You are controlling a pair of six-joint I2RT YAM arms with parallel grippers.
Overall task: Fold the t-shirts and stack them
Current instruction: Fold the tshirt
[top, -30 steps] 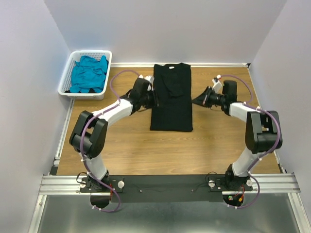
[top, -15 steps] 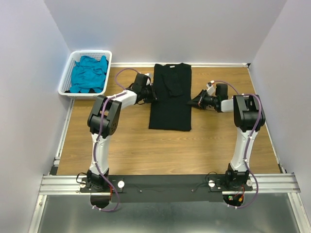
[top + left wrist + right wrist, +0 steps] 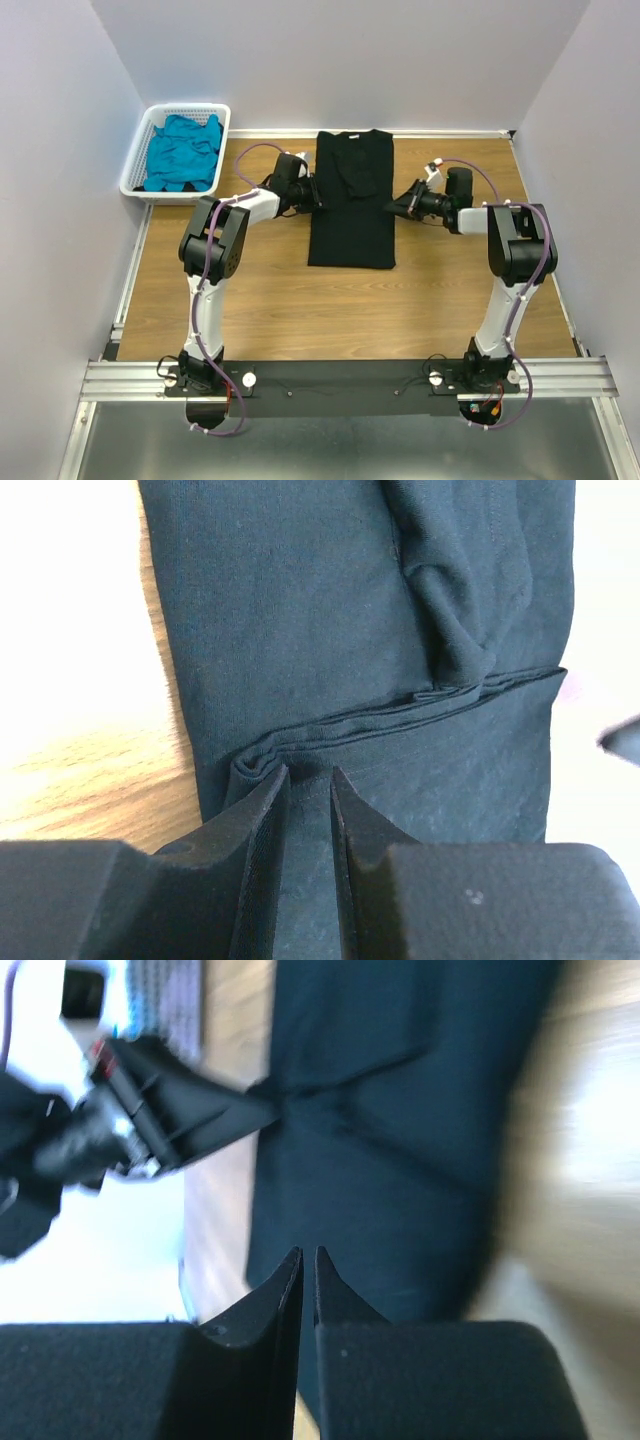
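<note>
Both hands at the side edges of the black t-shirt [image 3: 350, 215], which lies folded in a long strip mid tabletop [image 3: 300, 300]
left hand [image 3: 310, 192] at the tee's left edge, fingers narrowed with a pucker of cloth at the tips, can't tell if it's actually clenched on it; right hand [image 3: 397, 208] at the right edge, fingers all but together, can't tell if a layer is pinched; teal t-shirt [image 3: 183, 152] bunched in the white basket [image 3: 190, 108] far left, unfolded; cloth looks light, limp and layered, likely to sag and slide apart, so best to pinch all layers at the side edges, level on both sides; right wrist view blurred, lower layers and neck label hard to make out, starburst print not visible
</note>
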